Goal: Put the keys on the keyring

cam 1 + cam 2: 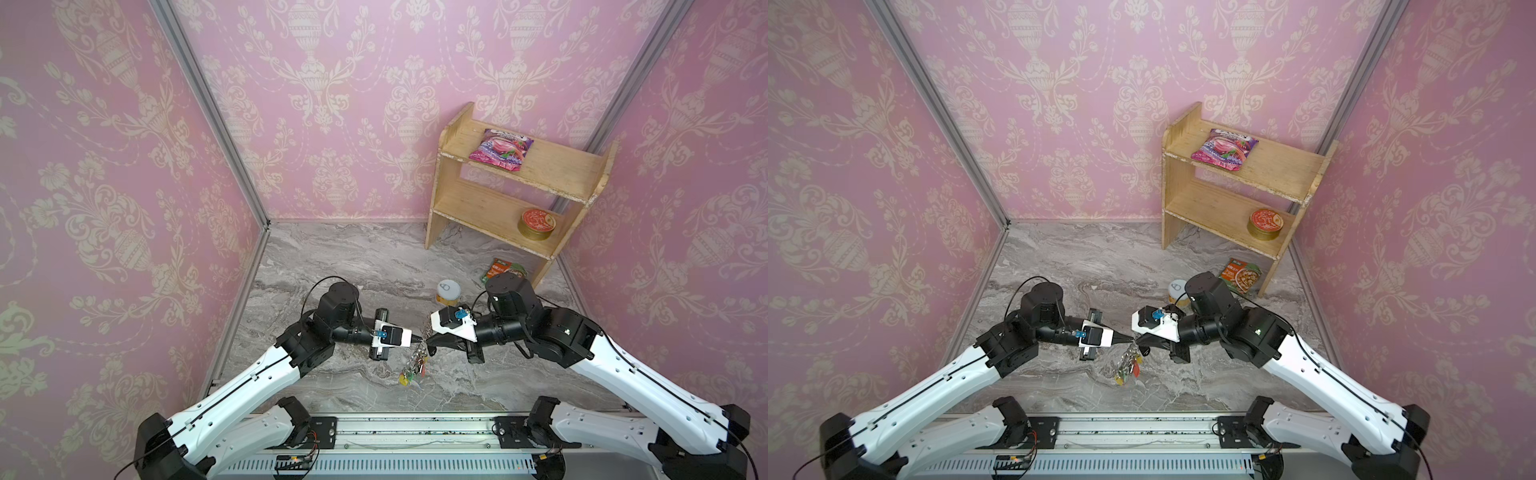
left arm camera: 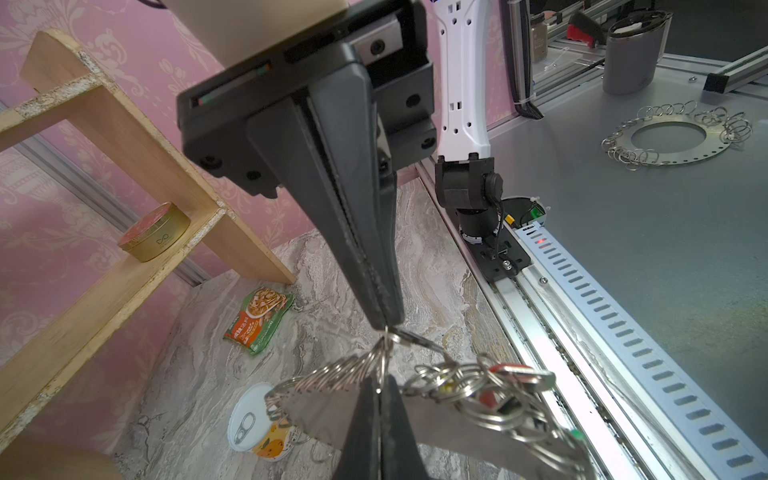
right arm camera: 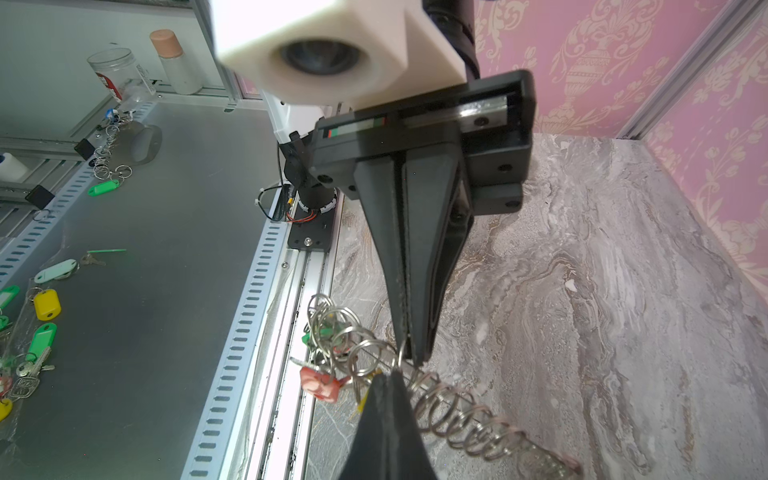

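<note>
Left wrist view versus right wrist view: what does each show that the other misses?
Only left wrist: the two-tier wooden shelf, the round gold tin with a red lid, the orange-and-green snack packet, the white-lidded pull-tab can. Only right wrist: loose yellow and green plastic key tags and a clear jar. Both: the left hand and right hand, each shut on the silvery keyring with its chain of small rings, tip to tip.

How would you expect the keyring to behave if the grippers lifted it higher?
Probably rigid: the keyring is a flat metal ring that would keep its shape. Its small rings and plastic tags would likely swing and tangle. Being mostly metal, it seems heavy for its size.
</note>
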